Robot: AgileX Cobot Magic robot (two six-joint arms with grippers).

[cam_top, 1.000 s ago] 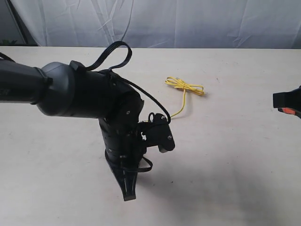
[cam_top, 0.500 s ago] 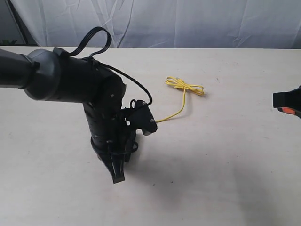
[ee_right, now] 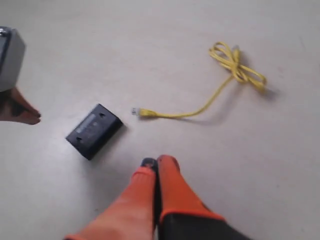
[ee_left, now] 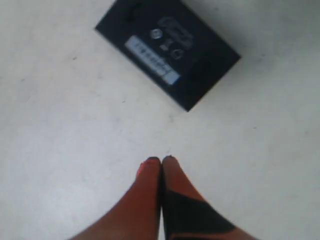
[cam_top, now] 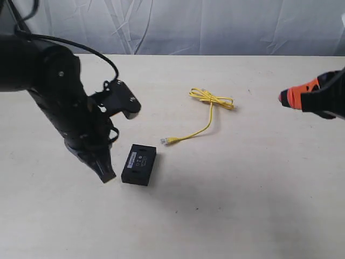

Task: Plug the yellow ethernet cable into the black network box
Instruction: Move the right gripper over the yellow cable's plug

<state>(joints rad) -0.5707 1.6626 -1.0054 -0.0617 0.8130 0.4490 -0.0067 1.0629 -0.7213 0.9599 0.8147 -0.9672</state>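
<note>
The black network box (cam_top: 139, 164) (ee_left: 167, 51) (ee_right: 94, 131) lies flat on the table with a white label on top. The yellow ethernet cable (cam_top: 207, 110) (ee_right: 220, 85) lies beyond it, knotted loop at the far end, clear plug end (cam_top: 164, 141) (ee_right: 135, 111) pointing at the box, a short gap away. My left gripper (cam_top: 108, 176) (ee_left: 161, 160) hovers just left of the box, shut and empty. My right gripper (cam_top: 283, 99) (ee_right: 157, 162) is at the right edge, above the table, shut and empty.
The pale table (cam_top: 242, 189) runs back to a white curtain (cam_top: 215, 27). The bulky left arm (cam_top: 59, 102) and its black cables stand over the table's left part. A grey block (ee_right: 10, 55) of the left arm shows in the right wrist view.
The left arm swung left and back, uncovering the black box and the cable's plug end. The right gripper has come in from the right edge, orange fingertips showing.
</note>
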